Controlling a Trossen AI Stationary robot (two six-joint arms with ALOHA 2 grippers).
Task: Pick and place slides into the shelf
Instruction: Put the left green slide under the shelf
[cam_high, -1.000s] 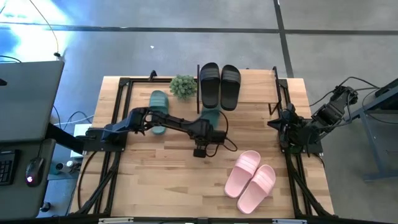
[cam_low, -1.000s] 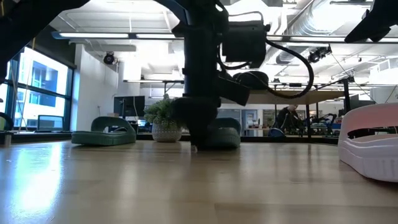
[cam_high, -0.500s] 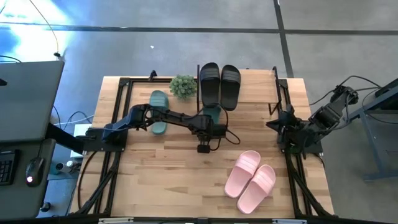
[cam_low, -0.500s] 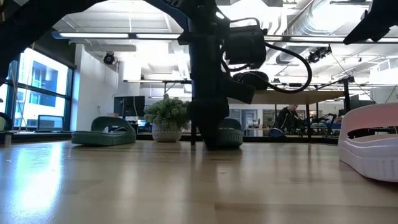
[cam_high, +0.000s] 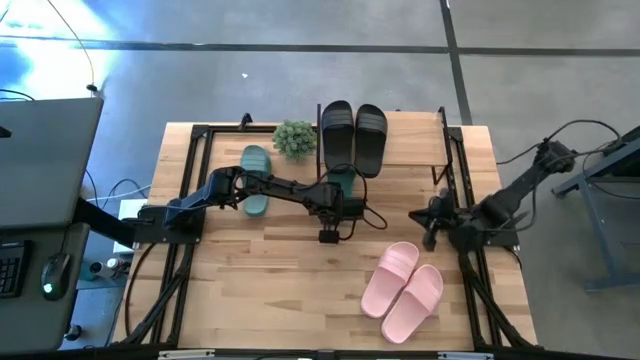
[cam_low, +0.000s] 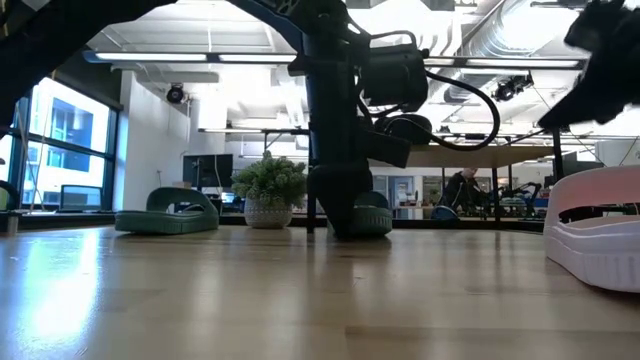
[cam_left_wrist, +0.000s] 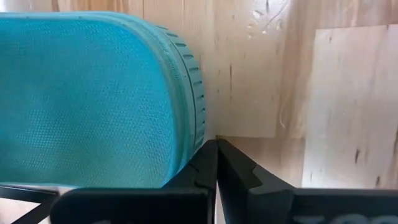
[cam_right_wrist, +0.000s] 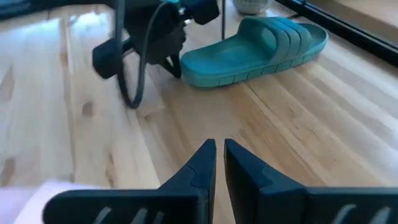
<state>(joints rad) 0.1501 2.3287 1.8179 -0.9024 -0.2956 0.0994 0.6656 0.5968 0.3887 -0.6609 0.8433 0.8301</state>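
One teal slide (cam_high: 343, 181) lies flat on the table in front of the shelf (cam_high: 412, 135), its near end under my left gripper (cam_high: 329, 212), which is shut. It also shows in the left wrist view (cam_left_wrist: 87, 99) and the right wrist view (cam_right_wrist: 261, 46). The second teal slide (cam_high: 255, 181) lies farther left. The black pair (cam_high: 352, 137) rests on the shelf board. The pink pair (cam_high: 403, 290) lies at the near right. My right gripper (cam_right_wrist: 217, 144) is shut and empty above the table's right part (cam_high: 428, 226). My left gripper's shut fingers (cam_left_wrist: 202, 163) stand against the rim of the teal slide's near end (cam_left_wrist: 194, 127), slanting down from the table's near side. The slide lies flat on the table, its length running away from the fingers.
A small potted plant (cam_high: 295, 138) stands at the far side between the left teal slide and the black pair. Thin black shelf posts (cam_high: 445, 150) rise at the right. Bare table lies at the near left (cam_high: 260, 290).
My left gripper, still shut, has gone toward the table's far edge, and the teal slide before it has slid a little the same way. My right arm has come down and a little toward the table's left, still near the right edge.
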